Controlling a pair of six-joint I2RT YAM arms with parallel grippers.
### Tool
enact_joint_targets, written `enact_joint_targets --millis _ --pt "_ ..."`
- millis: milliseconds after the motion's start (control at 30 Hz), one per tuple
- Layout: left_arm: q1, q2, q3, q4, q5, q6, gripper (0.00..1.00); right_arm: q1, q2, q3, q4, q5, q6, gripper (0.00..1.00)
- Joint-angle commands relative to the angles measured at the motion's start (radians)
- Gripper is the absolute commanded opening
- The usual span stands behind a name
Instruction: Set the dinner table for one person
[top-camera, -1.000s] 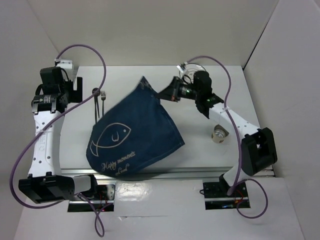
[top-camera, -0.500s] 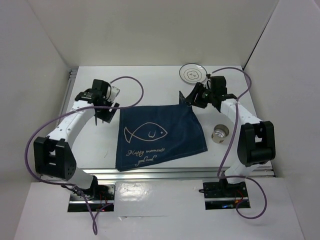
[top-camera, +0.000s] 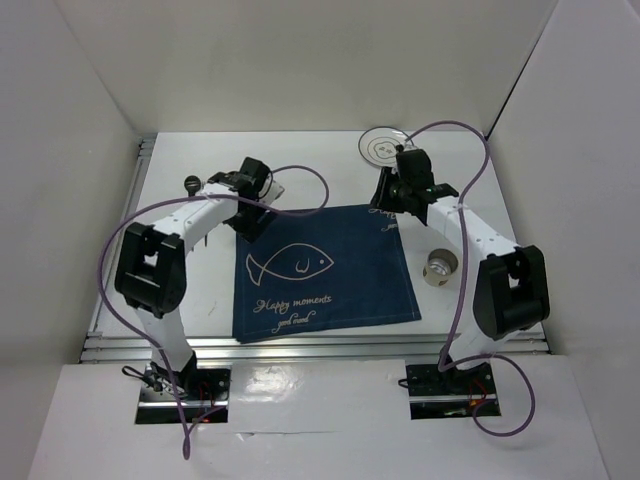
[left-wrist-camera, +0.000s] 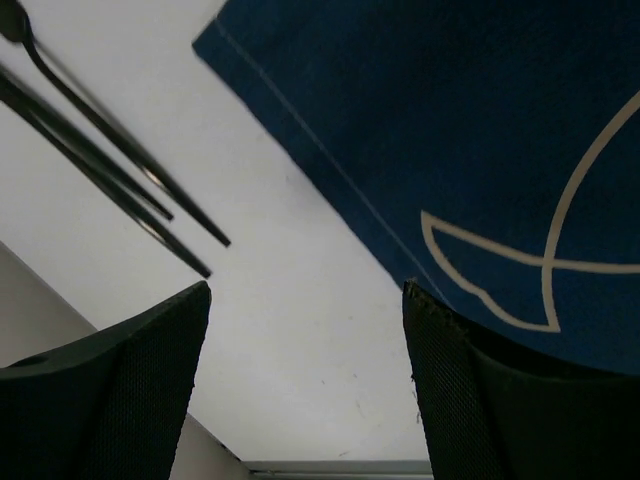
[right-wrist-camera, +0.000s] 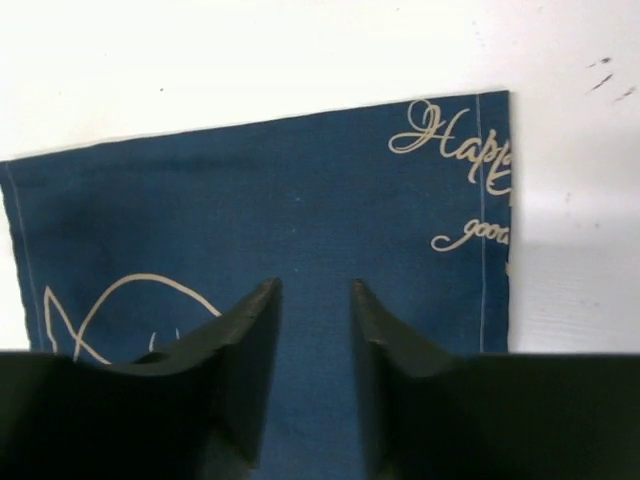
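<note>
Since half a second ago the left arm has swung inward to the mat's far-left corner, and the cloth lies squarer. On the dinner table (top-camera: 320, 155), the white top with a silver rail (top-camera: 320, 345) along its near edge, the navy fish-print placemat (top-camera: 325, 270) is spread flat at the middle. I see the left gripper (top-camera: 252, 212) over that far-left corner with its fingers wide apart and nothing between them. The right gripper (top-camera: 385, 200) sits over the far-right corner; my wrist view shows its fingers narrowly parted above flat cloth, gripping nothing. Dark cutlery (left-wrist-camera: 110, 170) lies on the bare top just left of the mat. A metal cup (top-camera: 440, 268) stands near the mat's right edge, and a round plate (top-camera: 383, 147) rests at the far edge.
</note>
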Motion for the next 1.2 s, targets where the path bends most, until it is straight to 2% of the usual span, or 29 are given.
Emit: enact_joint_targets --millis 0,33,100,133,300,467,633,800,867,1167 --pt "-0.027 0.087 0.079 0.027 -0.071 0.046 0.83 -0.004 0.044 0.020 0.054 -0.059 0.008 0.38" --pt "-0.027 0.143 0.098 0.027 -0.071 0.046 0.83 -0.004 0.104 0.020 0.039 -0.074 0.023 0.23" --pt "-0.015 0.194 0.151 0.009 -0.071 0.046 0.83 -0.015 0.161 0.029 0.039 -0.150 0.060 0.03" --pt "-0.006 0.216 0.164 0.009 -0.071 0.046 0.83 -0.024 0.214 0.029 0.039 -0.175 0.072 0.00" --pt "0.022 0.342 0.224 0.019 -0.093 0.046 0.83 -0.024 0.265 -0.027 0.050 -0.194 0.120 0.00" --pt "0.031 0.412 0.259 0.068 -0.116 0.037 0.83 -0.024 0.256 -0.086 0.083 -0.149 0.172 0.00" --pt "0.031 0.472 0.317 0.041 -0.104 0.016 0.83 -0.015 0.247 -0.110 0.093 -0.094 0.172 0.00" --pt "0.031 0.481 0.351 0.041 -0.104 0.005 0.83 -0.015 0.247 -0.090 0.082 -0.094 0.172 0.00" --pt "0.031 0.492 0.392 -0.005 -0.104 -0.004 0.83 -0.024 0.247 -0.068 0.073 -0.094 0.163 0.00" --pt "0.031 0.483 0.392 -0.022 -0.082 -0.023 0.83 -0.055 0.279 -0.005 0.062 -0.105 0.152 0.00"
